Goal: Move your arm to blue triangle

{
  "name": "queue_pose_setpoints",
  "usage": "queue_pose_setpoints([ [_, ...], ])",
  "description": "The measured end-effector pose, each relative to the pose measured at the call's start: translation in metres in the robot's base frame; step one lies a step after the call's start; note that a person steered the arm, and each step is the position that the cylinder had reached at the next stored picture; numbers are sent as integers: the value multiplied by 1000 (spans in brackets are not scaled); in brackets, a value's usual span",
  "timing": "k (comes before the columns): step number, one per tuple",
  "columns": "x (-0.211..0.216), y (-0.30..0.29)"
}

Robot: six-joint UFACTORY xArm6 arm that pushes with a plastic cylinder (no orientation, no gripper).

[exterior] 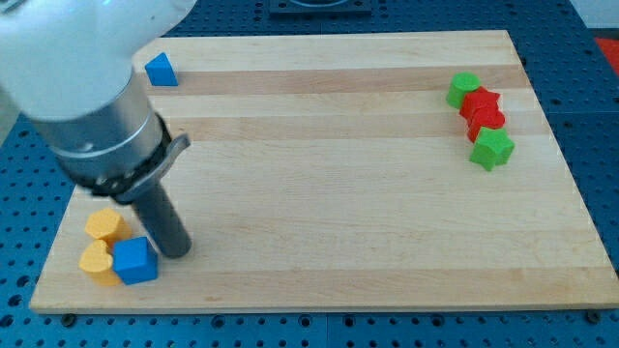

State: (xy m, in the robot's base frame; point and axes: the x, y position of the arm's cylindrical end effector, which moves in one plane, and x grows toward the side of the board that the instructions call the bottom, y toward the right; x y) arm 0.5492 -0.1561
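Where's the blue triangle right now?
The blue triangle sits alone near the board's top-left corner in the view. My tip is far below it, beside the blue cube at the bottom left.

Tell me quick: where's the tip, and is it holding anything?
My tip: no gripper, holding nothing; beside the blue cube at the view's bottom left.
Blue triangle: at the view's top left, not reached.

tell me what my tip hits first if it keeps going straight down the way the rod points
Almost at once the board: my tip sits right beside the blue cube, on its right, apparently touching, though depth is hard to judge.
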Motion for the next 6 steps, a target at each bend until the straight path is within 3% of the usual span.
queue_pose_setpoints([
  [1,-64,20],
  [2,-111,6],
  [5,-231,-121],
  [6,-253,-149],
])
